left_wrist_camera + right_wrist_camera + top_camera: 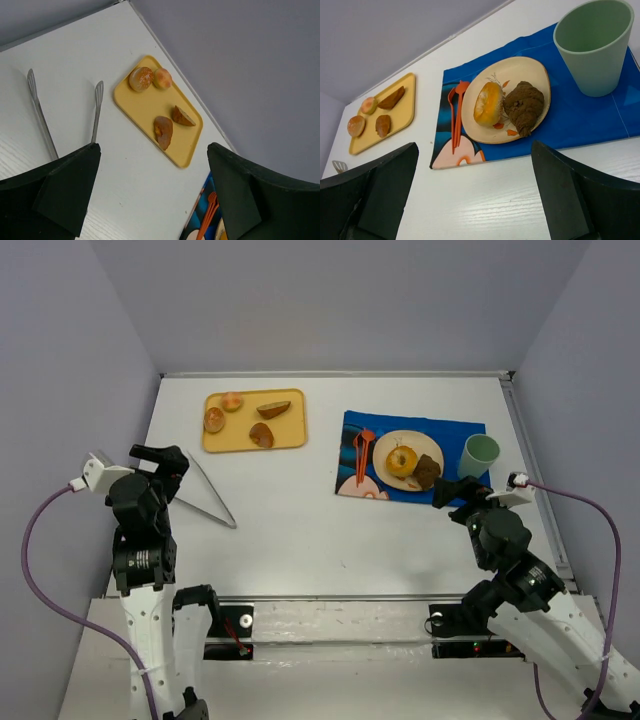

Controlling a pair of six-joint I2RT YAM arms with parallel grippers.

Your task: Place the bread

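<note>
Overhead, two wrists; common yellow tray (290, 436)

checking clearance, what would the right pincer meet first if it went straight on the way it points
Ahead of it lie the near edge of the blue cloth placemat, then the round cream plate with the dark brown pastry. The open right pincer points that way, though its height is unclear, so whether it would meet them or pass above can't be told.

The left arm (140, 540) and the right arm (510, 560) share one build: rounded black joint housings, with white link shells lower down, towards the near edge of the table (300, 540). A small white camera block tops each wrist, trailing a purple cable (28, 550). The left gripper (155, 150) and the right gripper (475, 147) have broad, matte black wedge fingers (65, 195).
</note>
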